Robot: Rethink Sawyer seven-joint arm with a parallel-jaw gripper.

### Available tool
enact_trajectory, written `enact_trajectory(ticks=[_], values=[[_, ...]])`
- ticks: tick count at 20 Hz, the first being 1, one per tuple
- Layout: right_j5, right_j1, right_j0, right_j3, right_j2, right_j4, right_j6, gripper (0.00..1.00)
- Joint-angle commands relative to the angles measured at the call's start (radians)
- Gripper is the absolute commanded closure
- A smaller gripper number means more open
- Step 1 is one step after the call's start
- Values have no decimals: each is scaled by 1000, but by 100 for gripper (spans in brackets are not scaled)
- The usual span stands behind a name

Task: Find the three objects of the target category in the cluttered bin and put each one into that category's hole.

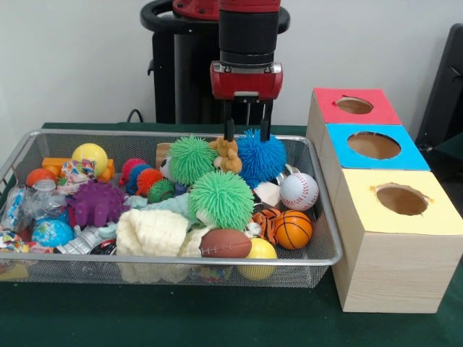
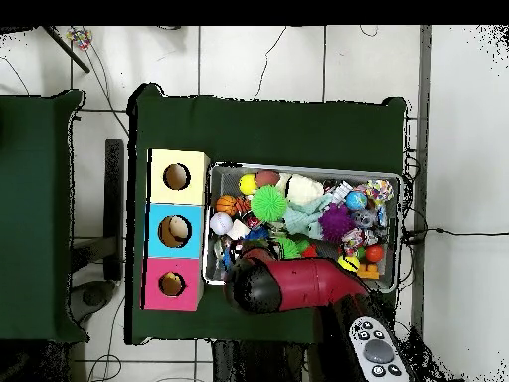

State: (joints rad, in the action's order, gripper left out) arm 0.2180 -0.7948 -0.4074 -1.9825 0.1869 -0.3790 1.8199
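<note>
On the left half of the green bench (image 1: 217, 325), the wire mesh bin (image 1: 329, 238) is heaped with toys: a purple spiky ball (image 1: 96, 204), green pom balls (image 1: 221, 199), a football (image 1: 226, 243) along its near rim. At the bin's far side the end effector (image 1: 247, 131) hangs with both fingers spread and nothing between them, just above a tan plush animal (image 1: 228, 154) beside a blue pom ball (image 1: 262, 157). An orange striped plush (image 1: 265, 220) lies by the mini basketball (image 1: 292, 229). Toward the bench's far right corner sits the red-surround hole (image 1: 354, 105), with the blue hole (image 1: 374, 145) and yellow hole (image 1: 401, 199) nearer.
</note>
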Motion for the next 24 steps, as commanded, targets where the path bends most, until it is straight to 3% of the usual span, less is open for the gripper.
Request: enact_trajectory(ticks=[1, 4, 7, 12, 24], values=[[-121, 44, 45, -13, -105, -37, 170, 0], [-138, 53, 72, -3, -159, -22, 170, 0], [-94, 57, 88, 11, -198, -11, 148, 0], [-47, 69, 76, 6, -195, -14, 102, 0], [-91, 112, 74, 2, -173, -24, 91, 0]])
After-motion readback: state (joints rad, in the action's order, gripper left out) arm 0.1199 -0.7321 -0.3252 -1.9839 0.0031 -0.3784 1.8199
